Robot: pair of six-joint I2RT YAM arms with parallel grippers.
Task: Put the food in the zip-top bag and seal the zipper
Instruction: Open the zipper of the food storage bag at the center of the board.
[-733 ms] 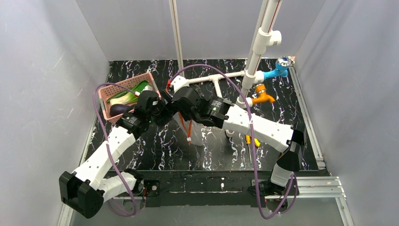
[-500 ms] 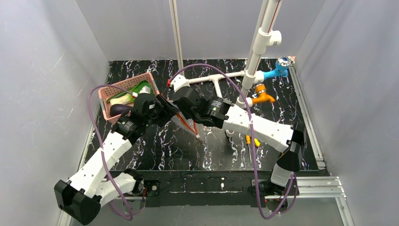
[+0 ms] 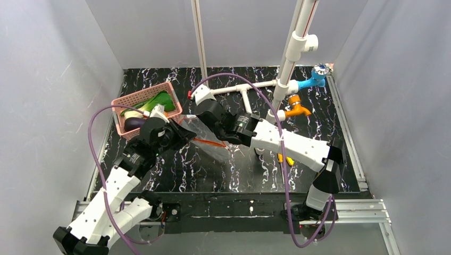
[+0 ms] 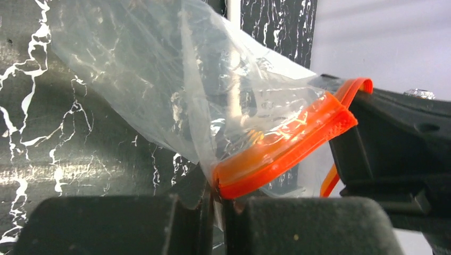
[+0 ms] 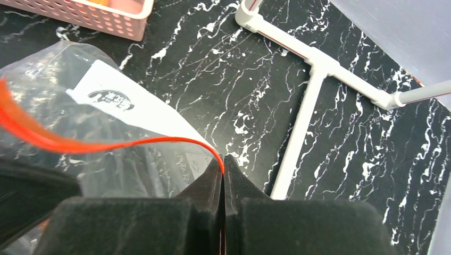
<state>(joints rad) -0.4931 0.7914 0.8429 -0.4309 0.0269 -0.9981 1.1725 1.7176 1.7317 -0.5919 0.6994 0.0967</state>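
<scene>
**Top view.** Black marble-pattern table (image 3: 175, 170), grey walls, white PVC pipe frame (image 3: 250, 86) at rear.
- Pink basket (image 3: 121, 102), far left: holds bok choy (image 3: 157, 101) and eggplant (image 3: 133, 123). Other food not made out.
- Zip-top bag (image 3: 198, 127), mid-table, just right of the basket, between my 2 wrists. No food seen inside.
- Zipper (image 3: 208, 142): thin red-orange line running from my left gripper (image 3: 182, 133) to my right gripper (image 3: 223, 142).
- Yellow-handled tool (image 3: 284, 158), near my right forearm, not needed.

**Left wrist view.**
- Left fingers closed tight on one end of the zipper (image 4: 282, 146), clear film bunched above.
- Strip looks doubled here; can't tell if I hold 1 lip or both.

**Right wrist view.**
- Right fingers pinched shut on the other end of the strip, which curves off to the left.
- Printed label (image 5: 133, 106) faces up; basket corner at top left.

**Step in hand (my reading):** getting the mouth open for loading; nothing is bagged yet.
- Doing it well: keep both pinches firm, and don't pull the ends straight apart, as that would likely flatten the mouth shut.
- Bring the ends closer so the lips bow apart, with the mouth turned toward the basket.
- Risk: thin film may slip or tear at the pinch pts.
</scene>
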